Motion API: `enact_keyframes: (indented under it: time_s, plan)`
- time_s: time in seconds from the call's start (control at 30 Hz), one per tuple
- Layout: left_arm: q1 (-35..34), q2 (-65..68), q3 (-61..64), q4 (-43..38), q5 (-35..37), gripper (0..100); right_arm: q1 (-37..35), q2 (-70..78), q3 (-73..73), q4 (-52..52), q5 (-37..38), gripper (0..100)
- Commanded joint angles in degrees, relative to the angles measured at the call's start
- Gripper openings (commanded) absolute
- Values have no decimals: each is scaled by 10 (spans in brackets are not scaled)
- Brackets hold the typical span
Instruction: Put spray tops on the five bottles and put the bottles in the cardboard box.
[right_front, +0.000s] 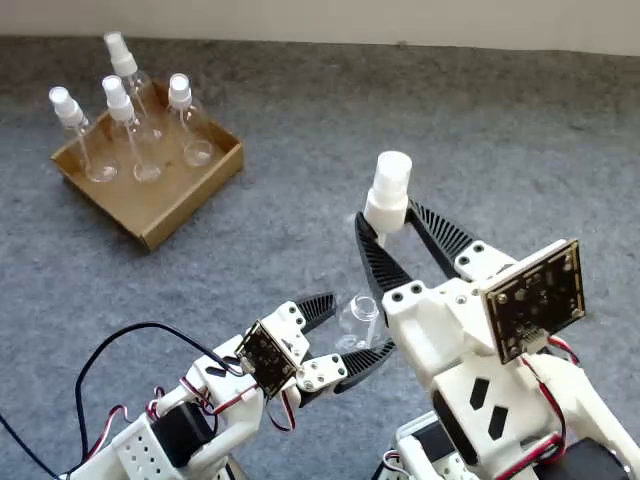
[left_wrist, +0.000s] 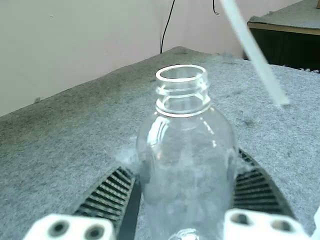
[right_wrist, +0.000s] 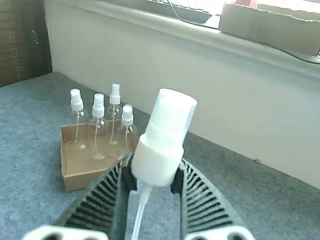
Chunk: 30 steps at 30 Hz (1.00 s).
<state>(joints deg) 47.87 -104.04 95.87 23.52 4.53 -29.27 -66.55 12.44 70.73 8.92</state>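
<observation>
Grey carpet (right_front: 420, 120); left tool (right_front: 347, 332) clamps bottle (left_wrist: 185, 150) upright; right tool (right_front: 388, 218) clamps spray top (right_wrist: 162, 140) upright.

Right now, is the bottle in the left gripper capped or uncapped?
Uncapped: the bottle has a bare threaded neck; the spray top is in the right gripper.

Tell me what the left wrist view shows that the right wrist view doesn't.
Left wrist view, not the right: an open bottle without a top, clamped in the left gripper.
Right wrist view, not the left: the spray top pinched in the right gripper, and beyond it the cardboard box holding four capped bottles.
Both: the grey carpet and the spray top's thin tube, which hangs below the top in the right wrist view and slants past the open bottle in the left.
</observation>
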Motion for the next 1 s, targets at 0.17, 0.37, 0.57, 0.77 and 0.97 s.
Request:
enact_keyframes:
  time_s: [0.17,0.37,0.57,0.77,0.97]
  plan:
    - [8,-8,12,-12,4,127,9,-2,4,-116,-4,4]
    - [8,-8,12,-12,4,127,102,0,8,-121,-4,4]
    - [8,-8,12,-15,4,127,105,-5,68,-131,-5,5]
    - [6,-8,12,-15,4,127,105,-6,113,-149,-8,5]
    - [5,-8,12,-16,4,127,105,-6,113,-146,-4,5]
